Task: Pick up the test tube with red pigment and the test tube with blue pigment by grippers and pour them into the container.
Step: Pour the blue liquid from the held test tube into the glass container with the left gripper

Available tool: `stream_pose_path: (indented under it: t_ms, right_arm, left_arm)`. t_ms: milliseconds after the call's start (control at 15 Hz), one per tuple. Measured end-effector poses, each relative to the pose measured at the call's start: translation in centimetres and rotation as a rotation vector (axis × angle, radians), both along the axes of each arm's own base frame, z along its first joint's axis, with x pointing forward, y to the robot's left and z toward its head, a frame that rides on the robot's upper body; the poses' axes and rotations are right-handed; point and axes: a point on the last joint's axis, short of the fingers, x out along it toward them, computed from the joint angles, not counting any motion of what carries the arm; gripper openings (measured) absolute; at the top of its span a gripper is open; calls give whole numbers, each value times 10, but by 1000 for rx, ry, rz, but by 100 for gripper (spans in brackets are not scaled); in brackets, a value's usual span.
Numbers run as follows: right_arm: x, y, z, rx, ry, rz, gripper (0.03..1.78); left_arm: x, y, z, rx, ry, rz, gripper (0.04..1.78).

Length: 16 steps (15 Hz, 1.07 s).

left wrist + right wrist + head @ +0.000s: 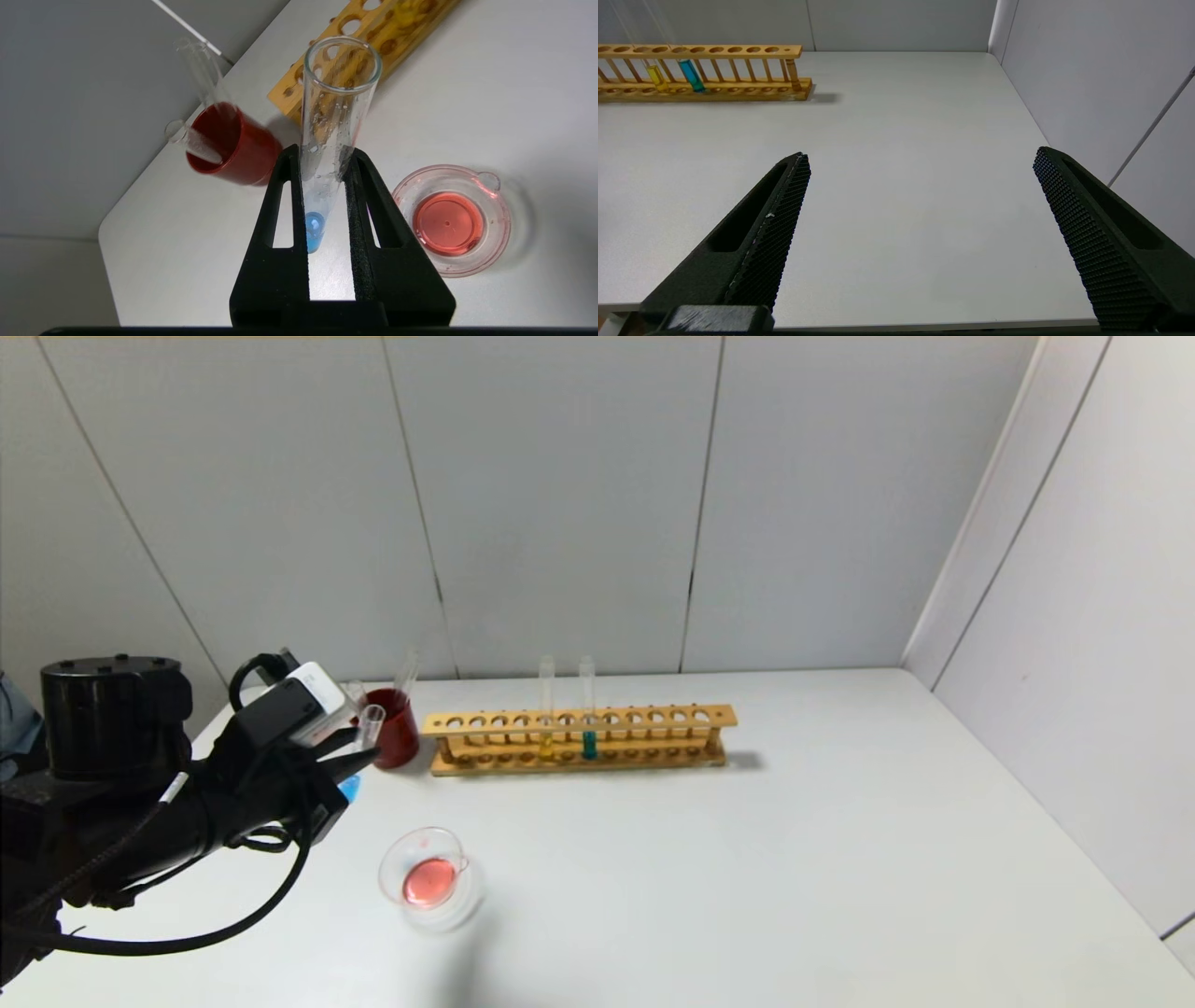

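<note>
My left gripper (359, 761) is shut on the test tube with blue pigment (371, 723) and holds it nearly upright above the table, left of and behind the container (462, 905). In the left wrist view the fingertips (292, 156) clamp the tube (336, 93) at mid-height, with blue liquid at its rounded bottom. The container (497, 233), a low clear dish with a lip, holds pink-red liquid. No tube with red liquid is in view. My right gripper (920, 154) is open and empty over bare table, out of the head view.
A wooden rack (579, 737) stands at the back with a yellow-liquid tube (546, 709) and a teal-liquid tube (588, 719). A dark red cup (397, 728) with empty glass tubes (406, 672) stands left of the rack, just behind my left gripper. Walls close the back and right.
</note>
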Motion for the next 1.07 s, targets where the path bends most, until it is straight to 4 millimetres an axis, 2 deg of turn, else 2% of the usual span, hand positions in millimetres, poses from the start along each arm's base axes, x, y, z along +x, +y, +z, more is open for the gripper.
stream_pose_path:
  t_ms: [267,667,1067]
  right_arm:
    - [0,0,0,0,0,0,175]
    - [0,0,0,0,0,0,175]
    - [0,0,0,0,0,0,175]
  left_arm:
    - [-2,9,-9,54,-3,-178,30]
    - [4,20,-23,235,-26,-218,30]
    - [1,26,-27,397,-48,-278,30]
